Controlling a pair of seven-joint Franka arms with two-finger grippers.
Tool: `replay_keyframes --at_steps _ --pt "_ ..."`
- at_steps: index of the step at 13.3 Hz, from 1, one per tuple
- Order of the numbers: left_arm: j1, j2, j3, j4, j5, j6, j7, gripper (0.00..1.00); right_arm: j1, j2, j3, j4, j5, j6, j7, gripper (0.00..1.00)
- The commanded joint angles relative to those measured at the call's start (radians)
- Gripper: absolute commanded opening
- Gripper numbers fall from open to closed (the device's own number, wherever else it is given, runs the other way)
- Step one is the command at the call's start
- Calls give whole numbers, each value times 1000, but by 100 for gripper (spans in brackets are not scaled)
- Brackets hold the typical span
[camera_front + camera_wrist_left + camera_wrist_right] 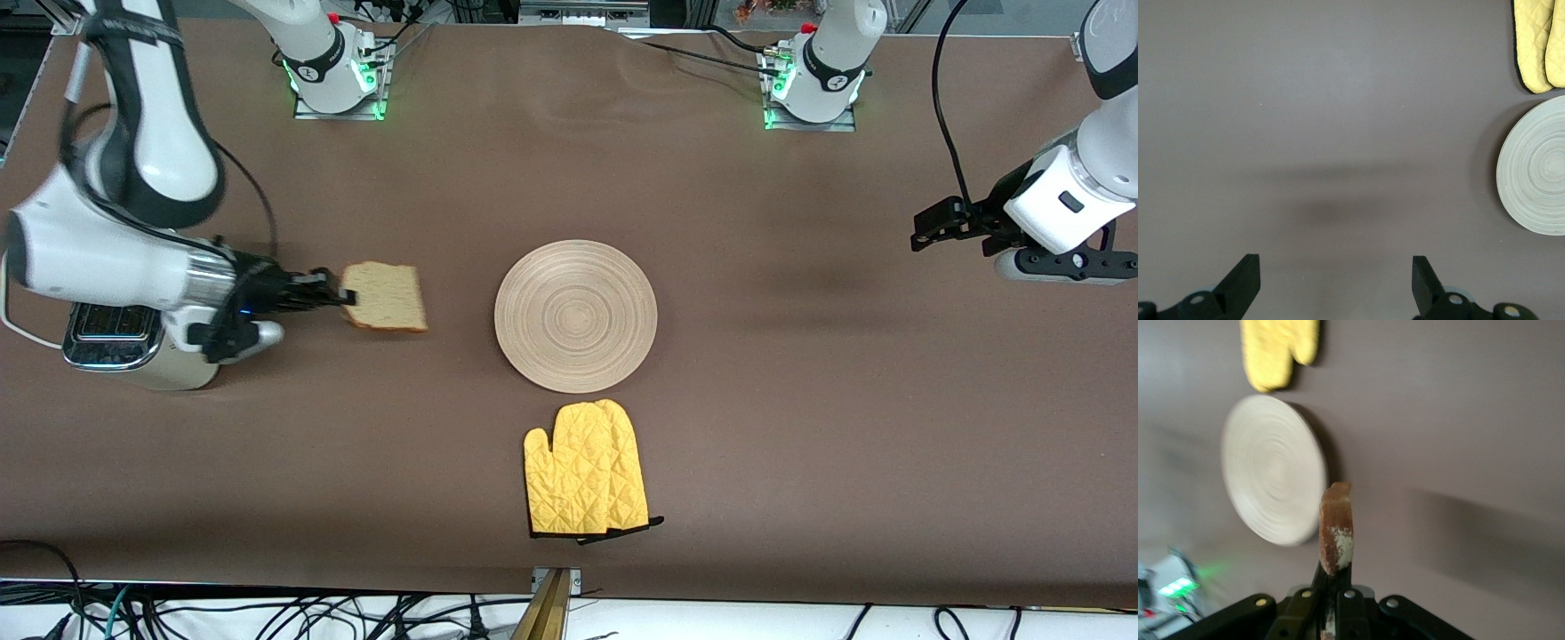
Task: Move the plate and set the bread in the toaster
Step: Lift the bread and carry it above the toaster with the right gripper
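Observation:
My right gripper (342,296) is shut on the bread (387,297), a brown speckled slice held on edge in the air between the toaster and the plate. In the right wrist view the bread (1336,537) stands edge-on between the fingers (1350,595). The cream toaster (116,342) with its chrome top sits at the right arm's end of the table, partly hidden under the right arm. The round light-wood plate (576,315) lies empty in the middle of the table; it also shows in the left wrist view (1538,167). My left gripper (929,233) is open and empty, held in the air at the left arm's end.
A yellow quilted oven mitt (582,480) lies on the table nearer to the front camera than the plate. The toaster's white cord (18,329) loops round on the table. Brown table cloth (800,400) covers the table.

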Motion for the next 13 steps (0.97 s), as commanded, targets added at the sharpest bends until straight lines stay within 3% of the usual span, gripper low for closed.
replay_keyframes --at_steps 1,5,10,13 --pt "-7 9 3 27 9 -26 -8 100 3 4 -107 134 -138 -176 -22 0" --pt "-7 9 3 27 9 -29 -8 100 3 4 -278 185 -245 -234 -146 0" --pt "-7 9 3 26 9 -35 -7 100 2 9 -327 264 -466 -234 -261 0" --pt "-6 9 3 27 9 -35 -5 100 -24 15 -341 266 -505 -225 -299 0"
